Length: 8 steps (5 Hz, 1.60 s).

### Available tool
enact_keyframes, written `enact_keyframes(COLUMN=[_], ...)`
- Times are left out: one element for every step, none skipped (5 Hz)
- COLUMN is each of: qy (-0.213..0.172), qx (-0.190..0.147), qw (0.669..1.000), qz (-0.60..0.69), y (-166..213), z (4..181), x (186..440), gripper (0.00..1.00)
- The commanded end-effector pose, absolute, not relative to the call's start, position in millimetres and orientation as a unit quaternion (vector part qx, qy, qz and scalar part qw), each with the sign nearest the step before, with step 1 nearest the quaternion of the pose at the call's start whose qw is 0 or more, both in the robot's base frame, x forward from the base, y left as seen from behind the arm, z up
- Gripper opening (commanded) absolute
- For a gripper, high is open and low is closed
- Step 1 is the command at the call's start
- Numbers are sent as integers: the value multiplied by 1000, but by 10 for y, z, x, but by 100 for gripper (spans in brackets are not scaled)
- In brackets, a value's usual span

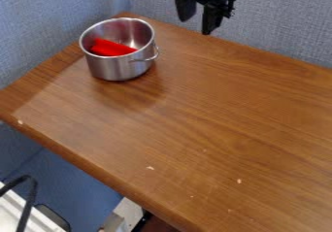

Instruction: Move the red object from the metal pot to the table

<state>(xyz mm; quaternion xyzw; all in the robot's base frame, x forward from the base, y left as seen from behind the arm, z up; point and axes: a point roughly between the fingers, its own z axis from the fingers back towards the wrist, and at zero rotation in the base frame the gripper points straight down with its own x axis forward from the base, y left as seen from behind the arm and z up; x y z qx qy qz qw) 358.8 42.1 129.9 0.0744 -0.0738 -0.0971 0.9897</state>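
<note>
At the far left, blue-grey padded walling rises behind the table (195, 119), whose brown wooden top shows its grain and a glossy finish. Below and to the left of the metal pot (118, 66), past the table's edge, lie a black cable (31, 199) and some white and dark equipment (46, 218), partly cut off by the picture's border. The metal pot stands upright on the table near its far left corner, round and shiny, its open top facing up and a small wire handle (153, 57) on its right side. Inside the pot lies the red object (112, 49), bright and elongated, visible through the opening against the silver inner wall. To the right of the pot, beyond the far edge of the table as seen here, the black gripper (203, 20) hangs well apart from it, fingers spread open with a gap between them and nothing held. Farther right of the pot, the wooden surface stretches on, with a few small pale specks nearer the front.
</note>
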Motion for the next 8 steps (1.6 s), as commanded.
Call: enact_keyframes(qy=[-81,-70,-52,-43,-39,-38,-34,-29], qx=[91,88,79,90,101,114,123,123], qw=[987,988,991,992,992,992,991,992], qz=[-102,-102,-96,-79,-63,-46,-33,-19], y=[489,493,577,728,863,987,1089,1179], z=[1366,1293,1226,1224,1243,1270,1250,1185], x=[3563,3542,3482,3463,3437,3411,3384,3352], gripper=[100,100,100,100,100,100,100,100])
